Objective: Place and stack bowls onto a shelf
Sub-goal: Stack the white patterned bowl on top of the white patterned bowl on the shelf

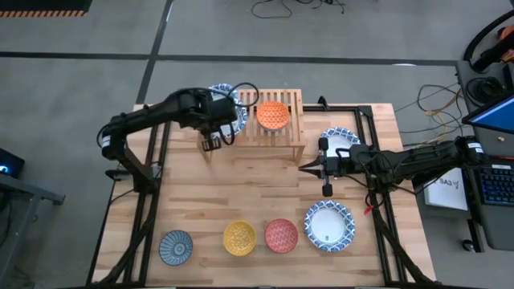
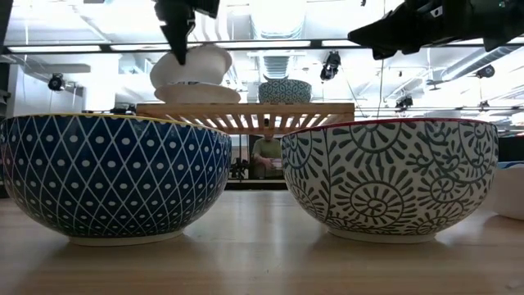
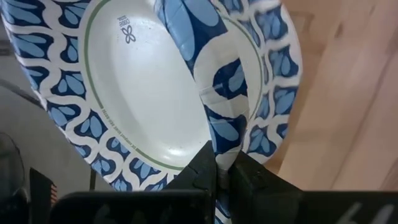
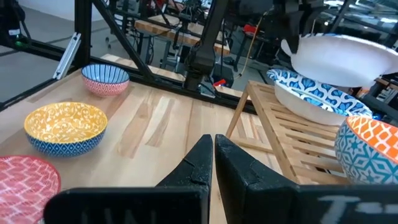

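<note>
Over the shelf's (image 1: 273, 120) left end, white bowl (image 4: 339, 59) hangs tilted, rim pinched in my left gripper (image 3: 222, 169), directly above the bowl (image 4: 317, 96) already seated there. Stack axis vertical; I judge straight down next. Right gripper (image 4: 211, 155), fingers together, waits beside the shelf.

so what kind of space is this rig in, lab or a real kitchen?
Looks like a robotics lab or workshop, not a kitchen. The wooden table sits on a bare concrete floor with loose cables, a laptop stands beside it, and the low view shows exposed ceiling ducts.
</note>
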### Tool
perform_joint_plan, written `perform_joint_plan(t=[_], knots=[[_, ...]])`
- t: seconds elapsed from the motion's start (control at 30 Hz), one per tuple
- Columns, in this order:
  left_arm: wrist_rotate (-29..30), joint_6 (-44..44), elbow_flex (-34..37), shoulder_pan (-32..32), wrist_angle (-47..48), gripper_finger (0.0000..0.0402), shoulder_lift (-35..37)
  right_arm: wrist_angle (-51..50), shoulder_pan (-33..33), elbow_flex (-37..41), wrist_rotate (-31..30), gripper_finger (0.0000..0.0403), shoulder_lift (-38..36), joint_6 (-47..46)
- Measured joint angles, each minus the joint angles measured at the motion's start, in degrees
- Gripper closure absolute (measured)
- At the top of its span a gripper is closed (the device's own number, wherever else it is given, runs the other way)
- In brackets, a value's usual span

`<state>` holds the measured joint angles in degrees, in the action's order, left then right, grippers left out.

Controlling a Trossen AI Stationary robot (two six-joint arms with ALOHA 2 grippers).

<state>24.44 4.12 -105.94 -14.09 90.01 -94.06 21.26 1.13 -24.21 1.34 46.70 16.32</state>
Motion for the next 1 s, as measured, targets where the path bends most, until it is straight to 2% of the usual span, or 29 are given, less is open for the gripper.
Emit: perform_joint_plan(t=[0.23,0.67,0.87,0.93,1.0], knots=[[-0.05,0.31,2.35,0.15,-0.14,0.0394,-0.02,-0.05,-0.05,0.00,-1.44,0.0394,0.00,0.11],[-0.03,1.21,-0.30,0.15,-0.56,0.0294,-0.02,-0.14,-0.05,0.00,-1.46,0.0394,0.00,-0.04],[-0.13,1.42,-1.16,0.25,-0.79,0.0269,-0.02,-0.63,-0.05,0.00,-1.44,0.0394,0.00,-0.04],[-1.49,1.39,-1.59,0.26,-0.90,0.0263,-0.02,-0.92,-0.05,0.00,-1.44,0.0394,0.00,-0.04],[-5.22,1.26,-2.09,0.23,-0.62,0.0255,-0.02,-0.90,-0.05,0.00,-1.44,0.0394,0.00,-0.04]])
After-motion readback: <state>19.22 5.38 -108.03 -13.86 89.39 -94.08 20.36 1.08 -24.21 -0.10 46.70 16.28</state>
